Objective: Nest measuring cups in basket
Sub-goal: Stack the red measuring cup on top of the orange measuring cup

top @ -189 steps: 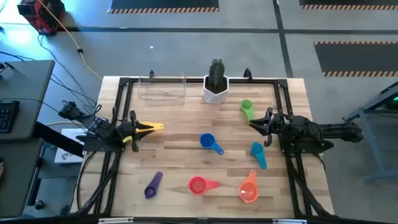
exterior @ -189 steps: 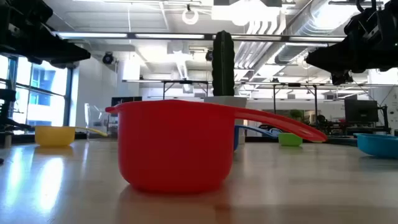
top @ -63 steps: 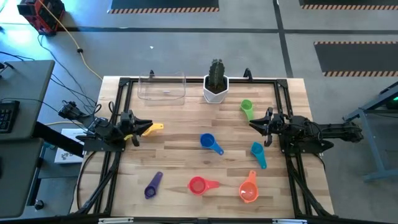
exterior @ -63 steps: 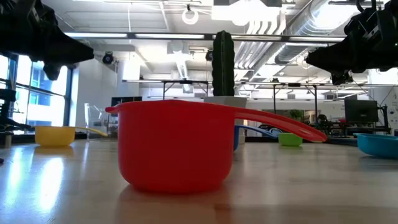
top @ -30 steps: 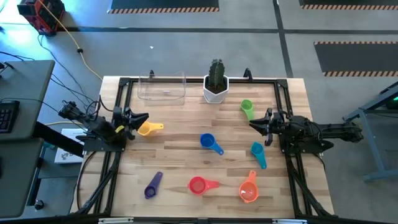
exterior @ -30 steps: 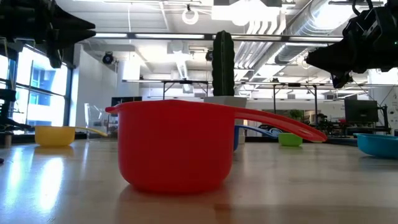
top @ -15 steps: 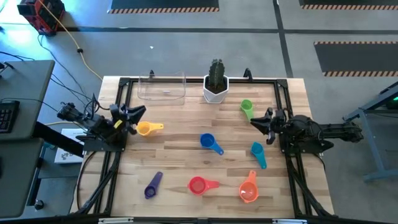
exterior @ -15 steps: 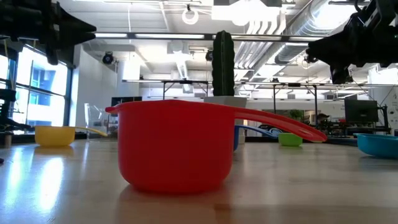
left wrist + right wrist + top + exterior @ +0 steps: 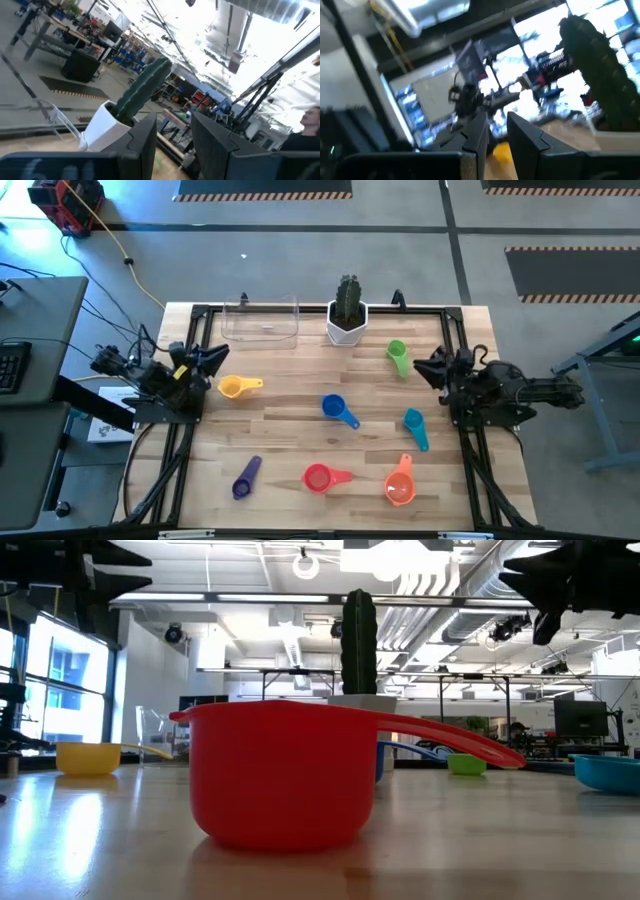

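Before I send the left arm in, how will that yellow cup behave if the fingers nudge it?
The yellow cup looks like thin moulded plastic, so probably light and stiff. It sits upright on the smooth wooden table, so a nudge likely slides or spins it. Its short handle may swing it sideways.

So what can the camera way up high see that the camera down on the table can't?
Only the high view shows the purple cup, the orange cup, the whole table and both arms, left hand and right hand above its two sides.

Only the low view shows the room's ceiling pipes behind.

Both show the red cup, yellow cup, green cup, cactus pot and clear basket.
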Available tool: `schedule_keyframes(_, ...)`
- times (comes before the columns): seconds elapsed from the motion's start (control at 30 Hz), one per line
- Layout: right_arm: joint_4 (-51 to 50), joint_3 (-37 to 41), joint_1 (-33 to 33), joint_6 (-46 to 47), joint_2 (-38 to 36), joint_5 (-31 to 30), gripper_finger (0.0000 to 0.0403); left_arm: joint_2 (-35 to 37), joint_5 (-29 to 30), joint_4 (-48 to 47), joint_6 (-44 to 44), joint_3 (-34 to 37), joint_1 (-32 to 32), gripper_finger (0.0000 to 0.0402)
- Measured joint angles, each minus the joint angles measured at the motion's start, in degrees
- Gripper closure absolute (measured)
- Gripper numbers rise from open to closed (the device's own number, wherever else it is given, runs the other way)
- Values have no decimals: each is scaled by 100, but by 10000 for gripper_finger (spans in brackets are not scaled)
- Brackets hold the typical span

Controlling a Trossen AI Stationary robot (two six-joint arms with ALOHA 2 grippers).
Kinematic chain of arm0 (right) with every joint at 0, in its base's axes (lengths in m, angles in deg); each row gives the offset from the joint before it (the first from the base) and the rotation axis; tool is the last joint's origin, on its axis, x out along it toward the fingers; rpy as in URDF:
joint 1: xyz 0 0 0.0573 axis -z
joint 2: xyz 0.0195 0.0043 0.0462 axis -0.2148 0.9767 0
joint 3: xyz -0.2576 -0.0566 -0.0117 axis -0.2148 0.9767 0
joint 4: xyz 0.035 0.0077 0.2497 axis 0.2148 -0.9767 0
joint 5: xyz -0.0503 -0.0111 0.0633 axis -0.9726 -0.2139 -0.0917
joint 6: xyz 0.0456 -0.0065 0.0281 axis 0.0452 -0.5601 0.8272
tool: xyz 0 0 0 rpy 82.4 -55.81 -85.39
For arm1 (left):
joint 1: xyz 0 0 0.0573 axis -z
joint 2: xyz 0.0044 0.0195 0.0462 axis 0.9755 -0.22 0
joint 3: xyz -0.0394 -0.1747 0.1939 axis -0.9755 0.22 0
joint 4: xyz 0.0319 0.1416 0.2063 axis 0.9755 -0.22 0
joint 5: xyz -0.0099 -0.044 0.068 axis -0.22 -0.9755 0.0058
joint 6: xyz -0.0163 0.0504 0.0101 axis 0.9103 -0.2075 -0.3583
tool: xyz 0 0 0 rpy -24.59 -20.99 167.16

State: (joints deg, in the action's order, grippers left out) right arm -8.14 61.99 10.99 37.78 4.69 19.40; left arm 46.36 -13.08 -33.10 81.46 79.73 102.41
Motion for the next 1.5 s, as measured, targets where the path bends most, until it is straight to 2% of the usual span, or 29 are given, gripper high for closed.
schedule_keyframes(0.17,261,-4,2,-66,0,-456,336,-335,-126,131,-278,-329,0,289)
schedule_keyframes(0.33,276,-4,2,8,0,-486,336,-998,-301,121,-409,-780,0,289)
schedule_keyframes(0.73,1330,-15,-2,37,2,-228,336,-3217,-933,-34,-429,-2210,0,289)
schedule_keyframes(1.07,1560,-17,-2,787,13,-162,336,-5001,-1568,-722,-407,-3360,0,289)
schedule_keyframes(1.3,906,-643,-2,740,302,13,336,-5829,-2204,-750,-299,-3841,0,289)
schedule_keyframes(1.5,-645,-1618,-69,735,990,148,336,-6507,-2778,-787,-23,-4031,0,289)
